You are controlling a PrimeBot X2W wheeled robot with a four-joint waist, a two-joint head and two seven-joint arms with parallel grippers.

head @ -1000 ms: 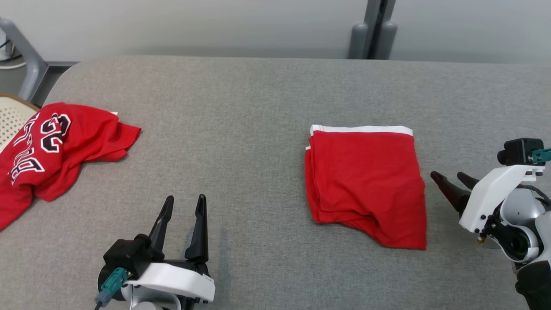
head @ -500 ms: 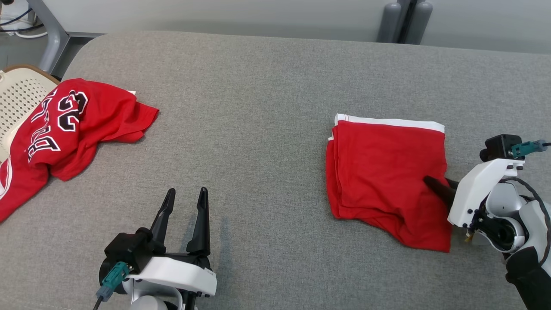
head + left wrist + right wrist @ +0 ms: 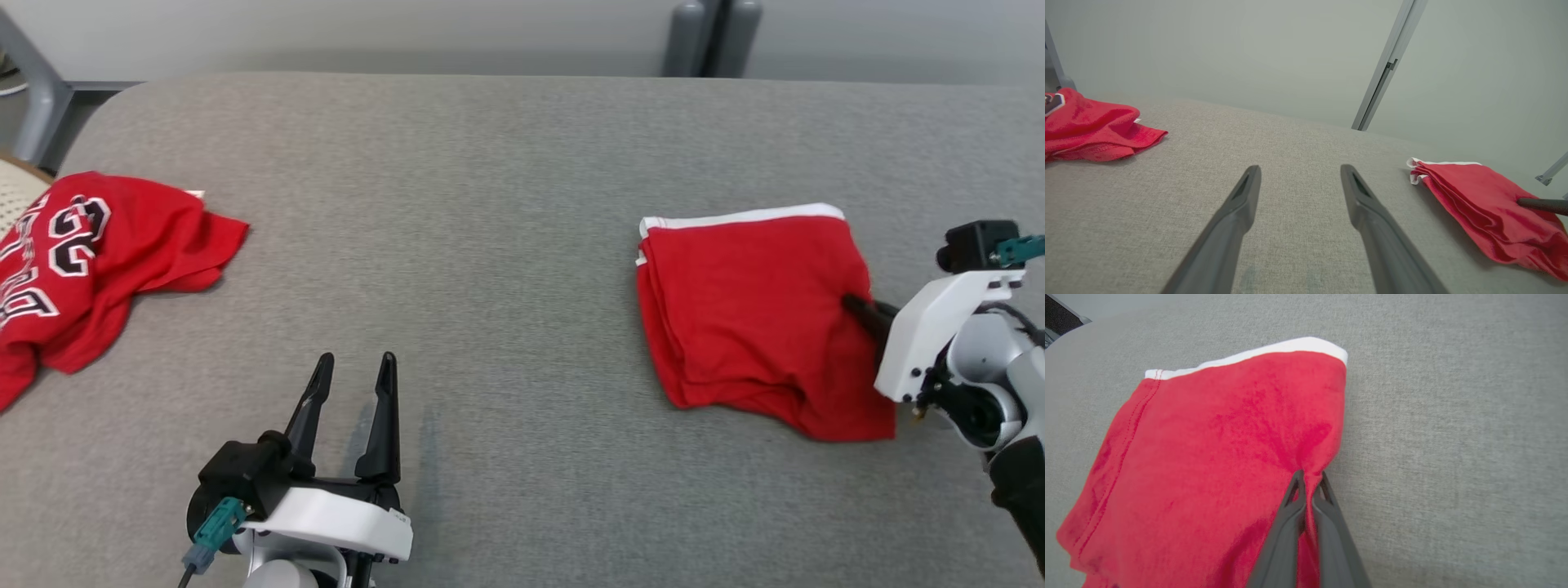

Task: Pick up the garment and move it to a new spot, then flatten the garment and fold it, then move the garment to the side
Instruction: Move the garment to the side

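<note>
Folded red garment (image 3: 751,310), white band along far edge, lies flat on grey padded surface (image 3: 490,204), at robot's right; R gripper (image 3: 1310,476) has jaws pressed together on garment's right edge, cloth bunched betw. the fingertips; L gripper (image 3: 355,363) sits near front of surface, fingers pointing fwd, jaws apart, well apart from garment; crumpled red shirt (image 3: 98,253) w/ black-and-white lettering lies at far left.

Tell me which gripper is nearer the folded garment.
Right. The right gripper grips the folded garment at its right edge; left gripper sits open, apart to its left.
</note>
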